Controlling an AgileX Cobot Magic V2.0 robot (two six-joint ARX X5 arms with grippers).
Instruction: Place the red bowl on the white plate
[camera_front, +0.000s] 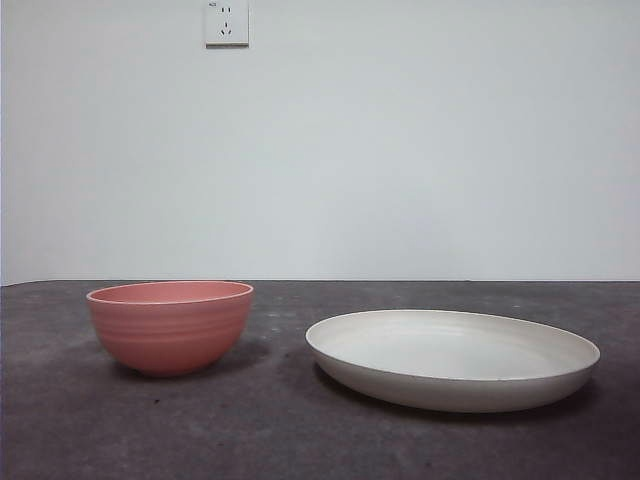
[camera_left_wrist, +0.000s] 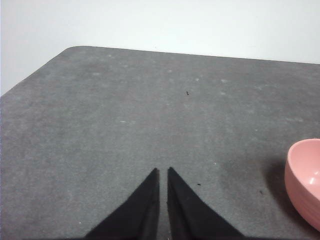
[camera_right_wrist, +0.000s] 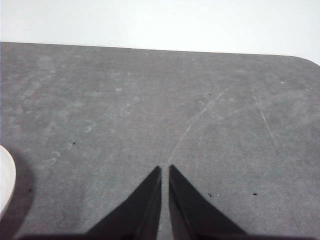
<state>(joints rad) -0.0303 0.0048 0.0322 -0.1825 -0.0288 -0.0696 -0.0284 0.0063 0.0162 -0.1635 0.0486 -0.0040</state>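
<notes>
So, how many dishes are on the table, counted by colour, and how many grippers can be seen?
Red bowl: 1
White plate: 1
Grippers, both shut and holding nothing: 2, the left gripper and the right gripper
Total: 4

Matte ridged red bowl (camera_front: 170, 326), smooth white plate (camera_front: 452, 385), rough grey table (camera_front: 250, 430).
</notes>
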